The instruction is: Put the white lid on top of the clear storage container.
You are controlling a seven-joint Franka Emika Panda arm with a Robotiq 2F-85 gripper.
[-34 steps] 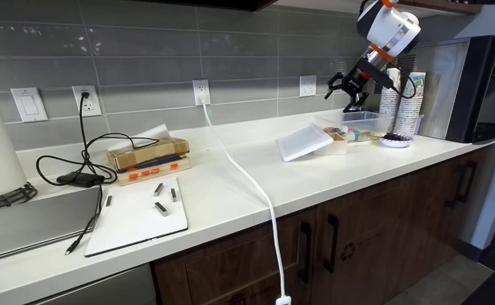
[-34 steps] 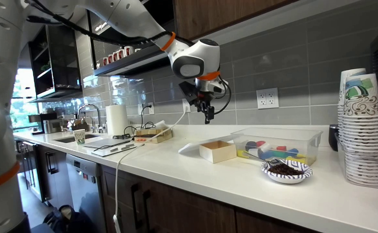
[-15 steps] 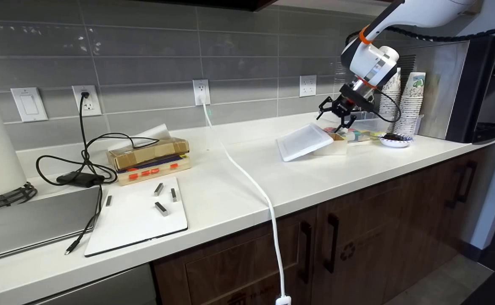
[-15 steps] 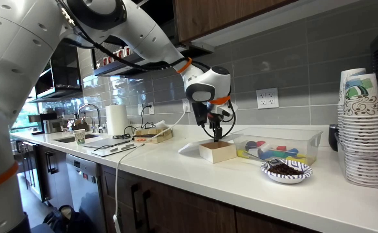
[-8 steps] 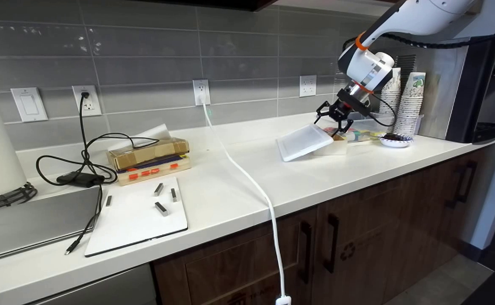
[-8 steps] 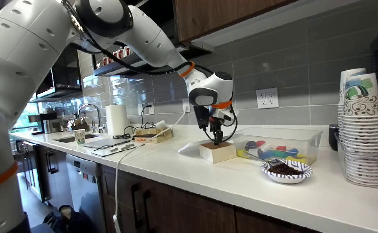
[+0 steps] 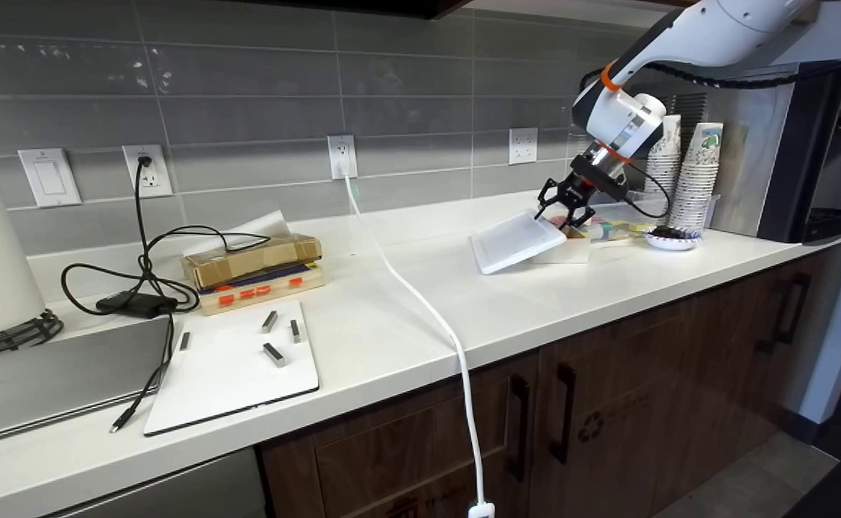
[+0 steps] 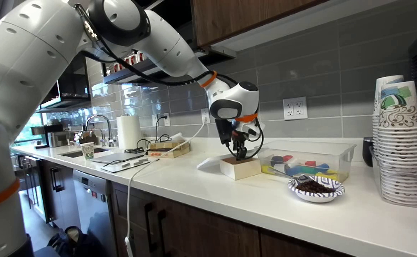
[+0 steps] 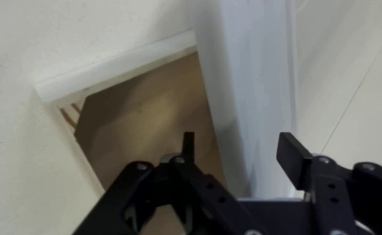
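The white lid (image 7: 514,243) leans tilted, its raised edge resting on a small pale wooden box (image 7: 570,250). It also shows in the wrist view (image 9: 262,65) and, partly hidden behind the box, in an exterior view (image 8: 210,163). The clear storage container (image 8: 311,153) stands beside the box with colored pieces inside; it is out of the wrist view. My gripper (image 7: 549,221) is open and empty at the lid's raised edge. In the wrist view my gripper (image 9: 236,140) has one finger over the box's inside and one past the lid's far side. Contact cannot be told.
A patterned bowl (image 8: 317,199) of dark beans with a fork stands in front of the clear container. Tall stacked cups (image 8: 402,157) stand beyond. A white cable (image 7: 420,298) crosses the counter. The tiled wall (image 7: 406,108) is behind.
My gripper has come down from above, beside the clear container, to the lid's raised edge and the box. In the last half second it has sunk slightly. Lid and box have not moved.
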